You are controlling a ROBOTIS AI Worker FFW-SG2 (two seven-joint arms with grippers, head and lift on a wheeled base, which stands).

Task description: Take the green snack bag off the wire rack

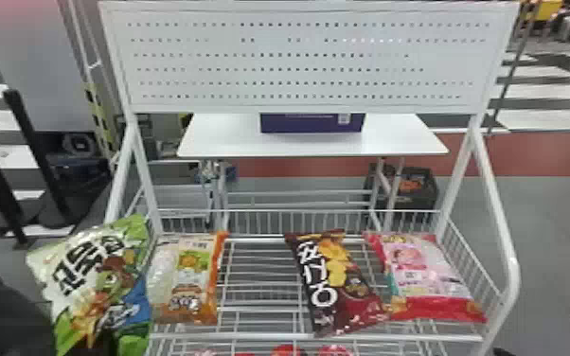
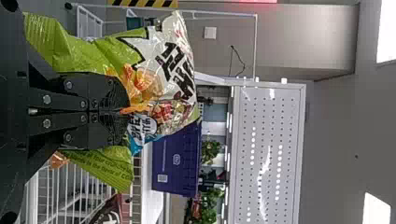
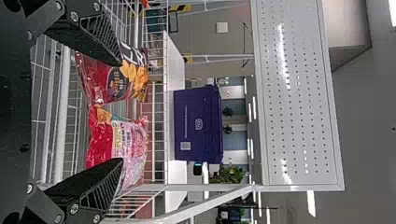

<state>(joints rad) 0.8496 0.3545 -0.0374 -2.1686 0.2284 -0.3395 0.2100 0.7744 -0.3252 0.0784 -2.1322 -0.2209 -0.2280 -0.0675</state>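
Note:
At the left in the head view, my left gripper [image 1: 91,345] is partly hidden by the green snack bag [image 1: 102,284], which stands tilted over the left side of the wire rack [image 1: 260,336]. Whether bag and rack touch, I cannot tell. From the left wrist, my left gripper [image 2: 127,112] is shut on the middle of the green snack bag [image 2: 105,56], whose packaging bulges out on both sides of the fingers. My right gripper [image 3: 120,111] is open in the right wrist view, its fingers apart before the brown and pink bags, holding nothing.
An orange-edged bag [image 1: 187,279] lies right beside the green one. Farther right on the rack are a brown bag [image 1: 338,284] and a pink-and-red bag [image 1: 426,274]. White side posts and a perforated panel [image 1: 298,61] rise behind; a white table [image 1: 222,137] carries a purple box [image 1: 312,123].

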